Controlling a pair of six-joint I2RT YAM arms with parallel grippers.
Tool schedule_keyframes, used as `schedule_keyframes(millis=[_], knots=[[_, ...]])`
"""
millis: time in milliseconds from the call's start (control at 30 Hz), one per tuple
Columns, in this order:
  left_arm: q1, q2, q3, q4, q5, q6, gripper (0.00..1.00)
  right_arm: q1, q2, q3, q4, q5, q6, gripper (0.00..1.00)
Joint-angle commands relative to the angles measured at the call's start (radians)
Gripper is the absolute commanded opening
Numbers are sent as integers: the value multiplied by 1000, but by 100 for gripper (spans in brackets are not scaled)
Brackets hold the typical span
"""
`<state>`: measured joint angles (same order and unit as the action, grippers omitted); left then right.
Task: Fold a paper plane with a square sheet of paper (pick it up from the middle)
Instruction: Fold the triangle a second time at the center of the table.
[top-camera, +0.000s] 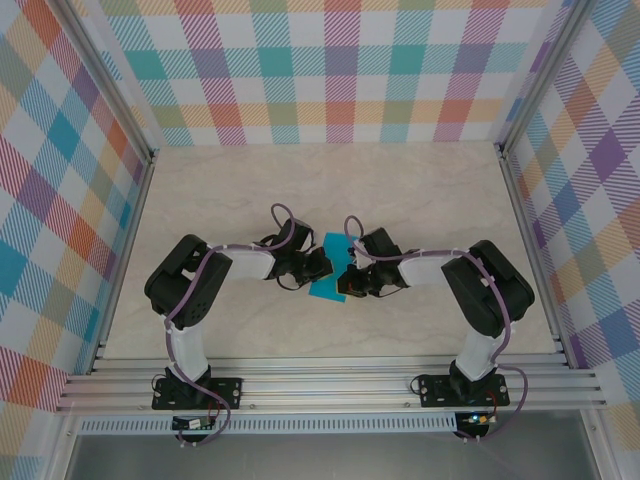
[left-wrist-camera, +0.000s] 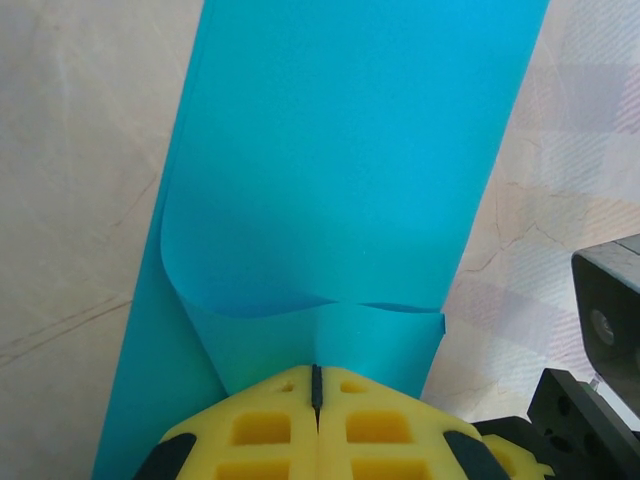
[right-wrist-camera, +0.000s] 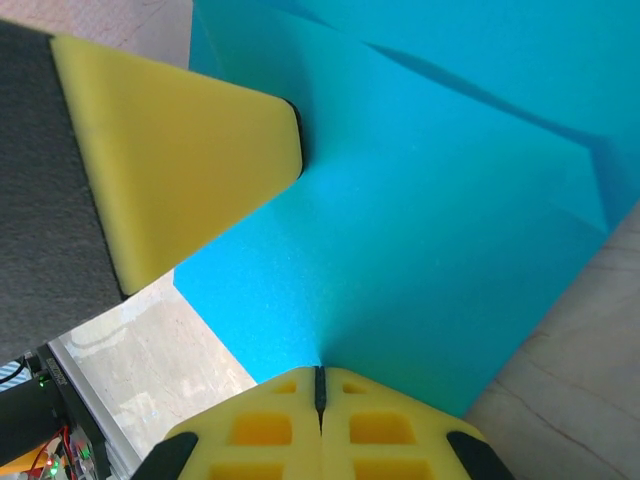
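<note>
Two end effectors, both closed on the same thing. Left end effector (left-wrist-camera: 317, 385): yellow pads pressed together, nipping an edge of the square sheet of paper (left-wrist-camera: 350, 170). That edge curls up and back over the teal layer beneath, a soft roll with no sharp crease yet. Right end effector (right-wrist-camera: 320, 375): pads likewise shut, pinching the paper from the opposite side. In the right wrist view one of the left arm's yellow fingers touches the teal just ahead. From above, the sheet lies directly between the two tips, which face each other and nearly meet over it. The teal that shows runs longer far-to-near than side-to-side, across the line joining the arms, and the arms cover its flanks. Neither arm is clearly nearer; each has its own edge. Judgement: the coming fold depends on carrying one held edge over along that cross axis while the other holds firm. Whether the lower layer rests flat I cannot tell. The surface (top-camera: 300, 190) is pale and marbled, bare around the work. Plaid walls (top-camera: 330, 70) close three sides, with an aluminium rail (top-camera: 330, 385) along the near edge.
</note>
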<state>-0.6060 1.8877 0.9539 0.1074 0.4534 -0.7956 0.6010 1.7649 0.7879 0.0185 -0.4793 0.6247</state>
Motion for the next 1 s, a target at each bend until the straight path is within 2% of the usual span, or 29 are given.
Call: schedule_keyframes(millis=[0, 133, 367, 600, 967], knots=[[2, -38, 12, -53, 36, 34, 4, 0, 23, -17, -50, 44, -4, 4], [-10, -76, 5, -61, 41, 43, 7, 0, 28, -13, -57, 45, -10, 3], [-20, -22, 4, -16, 79, 33, 7, 0, 26, -5, -74, 48, -20, 3], [-17, 22, 13, -67, -14, 50, 4, 0, 39, 6, -125, 72, -41, 2], [20, 42, 29, -83, -62, 87, 3, -1, 67, 49, -243, 116, -103, 0]])
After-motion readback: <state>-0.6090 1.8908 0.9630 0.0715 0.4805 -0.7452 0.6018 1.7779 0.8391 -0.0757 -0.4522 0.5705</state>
